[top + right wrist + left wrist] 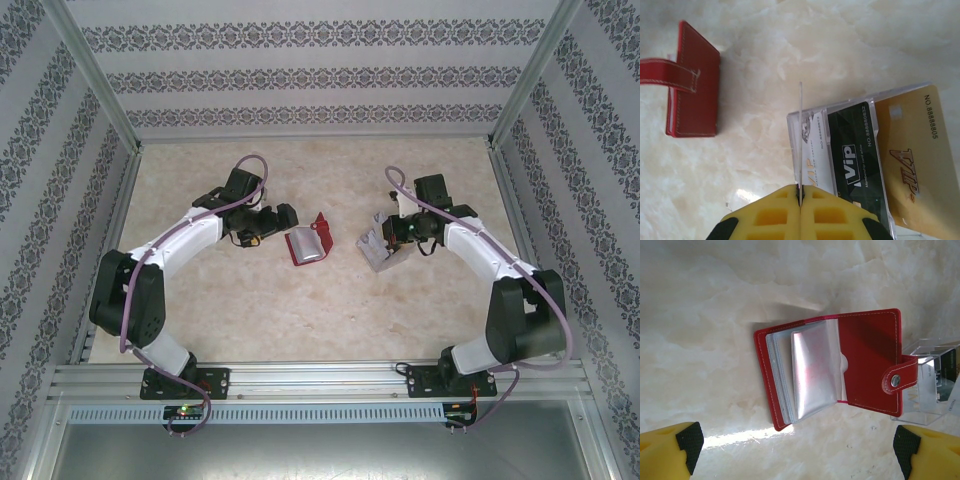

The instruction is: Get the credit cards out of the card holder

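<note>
The red card holder (308, 245), a small flat leather-like wallet with white stitching, lies open near the middle of the beige marble-pattern table (300, 320). In the left wrist view its clear plastic sleeves (812, 372) stand up a little from the red cover, and its red tab (900, 380) with a metal snap points to the right, over the rim of a clear plastic tray (927, 347).

There is one card holder and one tray. I count four cards. Three lie flat side by side in the tray: a silver-white card (812, 150), a black card (855, 155) and a gold card (912, 150). The fourth, a thin card (800, 140), is seen on its edge, upright above the silver-white one; its colour I cannot tell.

The left gripper (797, 442) is just left of the holder with its yellow jaws wide apart and nothing between them. The right gripper (801, 189) has its jaws closed on the near end of the thin card.

The holder and the tray are just beside each other between the two grippers. The patterned walls (50, 150) at left, right and far are well apart from them, and bare table lies near and far of both things.
</note>
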